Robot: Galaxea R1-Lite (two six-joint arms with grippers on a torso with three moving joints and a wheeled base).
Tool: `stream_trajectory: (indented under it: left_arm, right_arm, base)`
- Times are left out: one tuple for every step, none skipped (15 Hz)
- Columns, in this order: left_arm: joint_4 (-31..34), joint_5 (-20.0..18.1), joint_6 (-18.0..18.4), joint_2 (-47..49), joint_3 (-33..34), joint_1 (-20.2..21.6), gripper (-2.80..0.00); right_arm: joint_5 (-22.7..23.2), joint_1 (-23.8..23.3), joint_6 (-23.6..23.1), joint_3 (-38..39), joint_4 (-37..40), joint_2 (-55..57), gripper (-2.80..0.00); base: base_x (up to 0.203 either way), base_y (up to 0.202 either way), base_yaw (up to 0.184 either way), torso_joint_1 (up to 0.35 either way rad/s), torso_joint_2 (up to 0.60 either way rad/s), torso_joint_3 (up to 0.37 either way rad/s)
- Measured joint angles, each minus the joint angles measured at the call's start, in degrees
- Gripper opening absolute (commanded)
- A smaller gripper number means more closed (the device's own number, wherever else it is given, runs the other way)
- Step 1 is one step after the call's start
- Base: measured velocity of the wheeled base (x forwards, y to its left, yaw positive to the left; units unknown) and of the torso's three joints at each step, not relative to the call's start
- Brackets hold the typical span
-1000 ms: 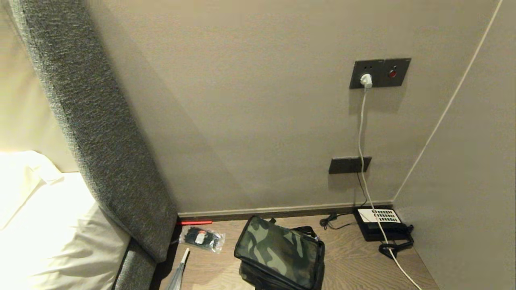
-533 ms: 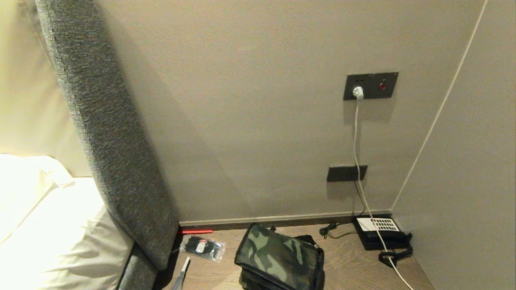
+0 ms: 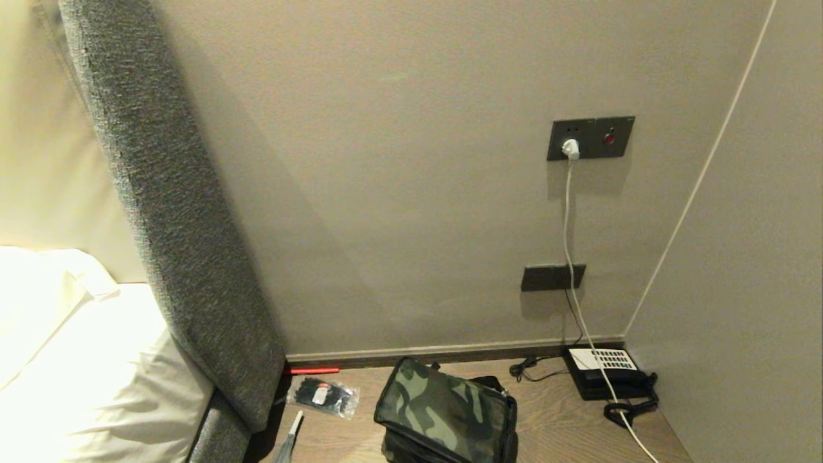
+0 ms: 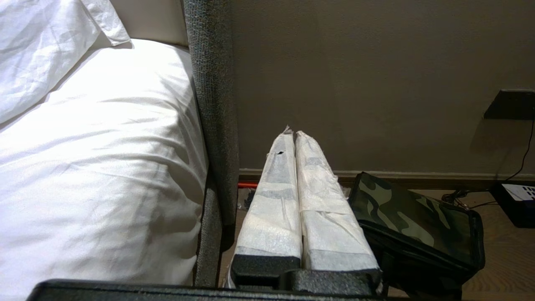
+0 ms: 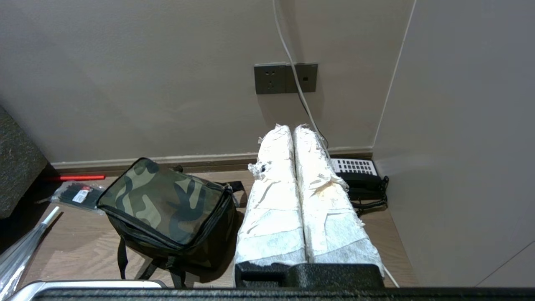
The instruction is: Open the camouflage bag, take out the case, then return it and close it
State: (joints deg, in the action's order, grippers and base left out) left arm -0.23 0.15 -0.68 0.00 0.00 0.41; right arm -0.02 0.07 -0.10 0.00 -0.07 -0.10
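The camouflage bag (image 3: 447,411) stands zipped shut on the wooden top, at the bottom middle of the head view, its lid down. The case is hidden. Neither arm shows in the head view. My left gripper (image 4: 294,133) is shut with nothing between its white-wrapped fingers, held back from the bag (image 4: 418,217), which lies beside it toward the phone. My right gripper (image 5: 292,126) is shut and empty too, with the bag (image 5: 167,205) on its other side, apart from it.
A black telephone with a white keypad (image 3: 607,370) sits in the corner, and a white cable (image 3: 569,212) runs down from the wall socket across it. A clear packet of black items (image 3: 321,393) and a red stick (image 3: 312,370) lie by the grey headboard (image 3: 173,212). A white-sheeted bed (image 3: 77,366) lies to the left.
The whole head view shifted, with the scene sliding down and the wall socket lower in the picture; since half a second ago it holds still. The bag and other things kept their places.
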Motion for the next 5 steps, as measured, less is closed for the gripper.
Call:
stream_trajectory:
  left_arm:
    - [0.0,0.0,0.0,0.0,0.0,0.0,-2.80]
    - [0.0,0.0,0.0,0.0,0.0,0.0,-2.80]
    - [0.0,0.0,0.0,0.0,0.0,0.0,-2.80]
    - [0.0,0.0,0.0,0.0,0.0,0.0,-2.80]
    - [0.0,0.0,0.0,0.0,0.0,0.0,-2.80]
  right_arm:
    - [0.0,0.0,0.0,0.0,0.0,0.0,-2.80]
    - [-0.1,0.0,0.0,0.0,0.0,0.0,-2.80]
    - [-0.1,0.0,0.1,0.0,0.0,0.0,-2.80]
    - [0.0,0.0,0.1,0.0,0.0,0.0,-2.80]
    - [0.0,0.0,0.1,0.0,0.0,0.0,-2.80]
  base:
    - [0.000,0.000,0.000,0.000,0.00,0.000]
    - [0.000,0.000,0.000,0.000,0.00,0.000]
    - [0.000,0.000,0.000,0.000,0.00,0.000]
    - [0.000,0.000,0.000,0.000,0.00,0.000]
    - [0.000,0.000,0.000,0.000,0.00,0.000]
